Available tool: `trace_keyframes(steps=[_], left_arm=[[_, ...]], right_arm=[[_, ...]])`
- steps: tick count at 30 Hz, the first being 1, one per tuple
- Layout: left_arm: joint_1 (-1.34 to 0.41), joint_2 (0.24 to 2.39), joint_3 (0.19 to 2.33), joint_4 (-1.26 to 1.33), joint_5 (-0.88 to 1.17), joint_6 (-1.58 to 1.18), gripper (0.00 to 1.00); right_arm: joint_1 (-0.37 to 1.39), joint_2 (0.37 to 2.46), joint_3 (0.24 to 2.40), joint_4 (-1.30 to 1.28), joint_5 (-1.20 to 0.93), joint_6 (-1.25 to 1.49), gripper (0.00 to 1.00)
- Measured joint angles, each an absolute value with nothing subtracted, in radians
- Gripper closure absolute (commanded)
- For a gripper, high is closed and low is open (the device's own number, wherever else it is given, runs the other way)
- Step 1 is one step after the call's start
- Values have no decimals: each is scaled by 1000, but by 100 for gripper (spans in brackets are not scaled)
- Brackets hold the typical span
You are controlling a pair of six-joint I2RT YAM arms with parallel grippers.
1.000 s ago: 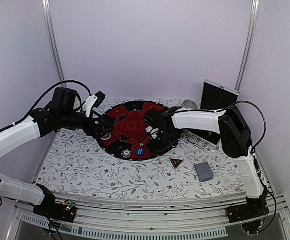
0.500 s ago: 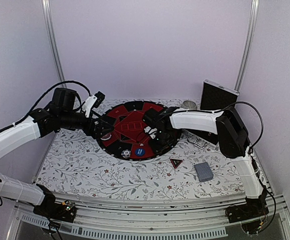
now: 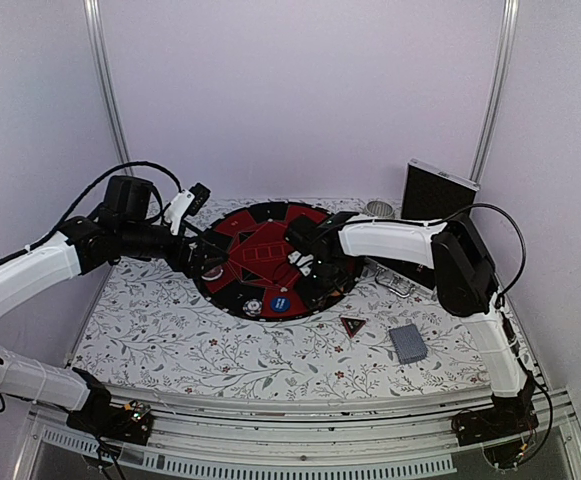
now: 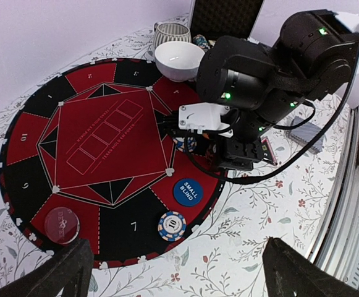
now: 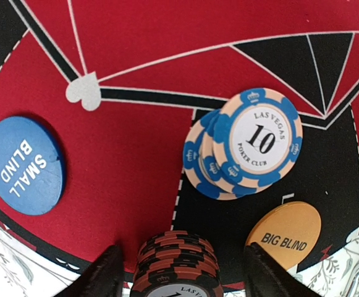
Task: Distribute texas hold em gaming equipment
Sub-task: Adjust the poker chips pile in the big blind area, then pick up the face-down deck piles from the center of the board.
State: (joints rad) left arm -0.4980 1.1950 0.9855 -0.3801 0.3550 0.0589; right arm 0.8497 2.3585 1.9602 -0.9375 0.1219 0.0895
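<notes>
one blue disc (image 5: 25,166), one orange disc (image 5: 284,235)

The right wrist view's bottom edge cuts off the black-and-orange chip stack (image 5: 174,263), and the right arm (image 4: 247,80) largely hides it from the left wrist.

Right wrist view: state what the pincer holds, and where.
Nothing, it seems: the right pincer stands open astride the red-black chip stack, gaps showing on both sides.

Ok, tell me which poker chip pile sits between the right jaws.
The red-and-black striped chip stack, squarely between them; the blue-and-cream striped 10 chips lie fanned farther ahead.
</notes>
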Motion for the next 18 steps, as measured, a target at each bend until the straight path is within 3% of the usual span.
trace_keyframes(steps=[5, 8, 13, 18], left_arm=[[-496, 1195, 984, -380, 359, 59, 2], [-494, 1195, 982, -380, 360, 60, 2], [-494, 1183, 974, -376, 360, 68, 2], [-491, 1126, 928, -327, 319, 78, 2]], right_arm=[[850, 2359, 1979, -947, 118, 89, 18], [850, 2357, 1989, -952, 97, 93, 0], [851, 2299, 1989, -948, 55, 86, 1], [841, 2104, 1939, -889, 64, 87, 1]])
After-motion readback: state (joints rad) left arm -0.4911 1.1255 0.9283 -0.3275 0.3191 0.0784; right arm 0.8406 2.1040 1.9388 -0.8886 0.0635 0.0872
